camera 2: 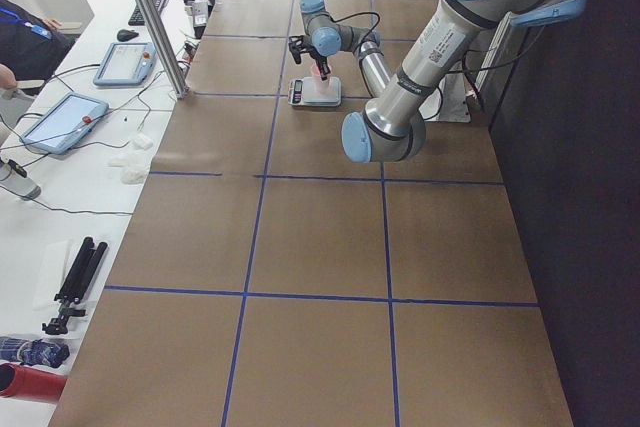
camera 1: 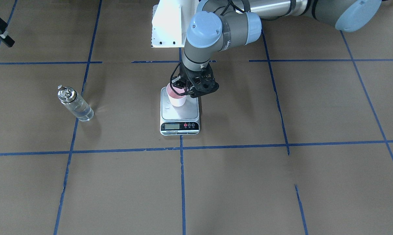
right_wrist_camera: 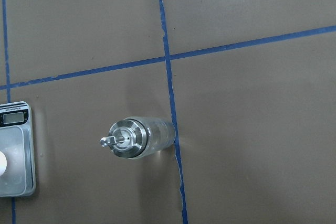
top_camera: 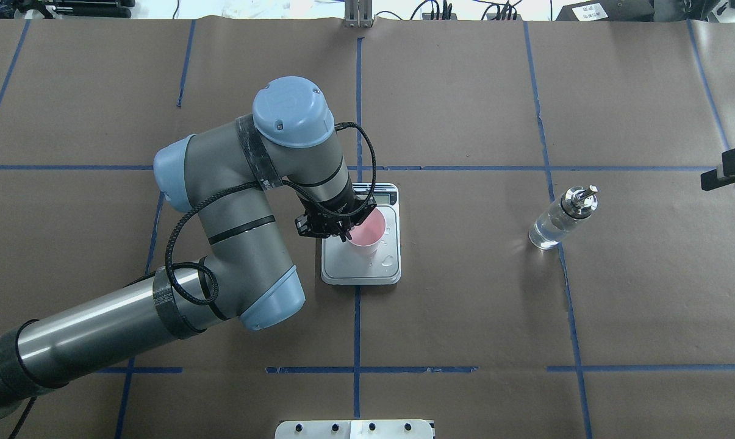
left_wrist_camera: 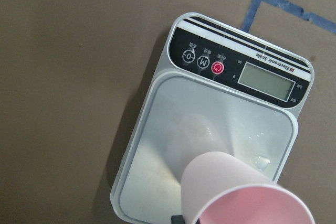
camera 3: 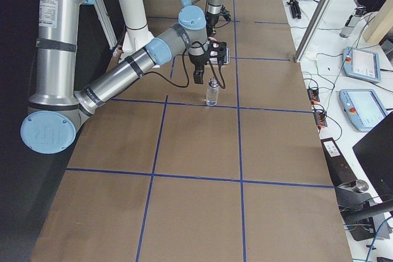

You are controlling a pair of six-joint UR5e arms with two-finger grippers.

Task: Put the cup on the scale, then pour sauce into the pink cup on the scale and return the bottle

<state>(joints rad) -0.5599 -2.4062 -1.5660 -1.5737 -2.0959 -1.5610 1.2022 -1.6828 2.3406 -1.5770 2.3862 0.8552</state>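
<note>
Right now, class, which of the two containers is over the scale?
The pink cup, at the left tool; the glass bottle stands far aside on the table.

Grey tubular left arm [top_camera: 99, 329], pale-blue joint caps [top_camera: 291, 110], looped black cable [top_camera: 171, 250], black skeletal claw [top_camera: 347, 233].

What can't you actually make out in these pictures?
Scale reading: digits too small in the front view, faint in the left wrist view.
Left gripper: fingertips hidden behind its own body and the cup rim in the front and overhead views, so its grip is unclear.
</note>
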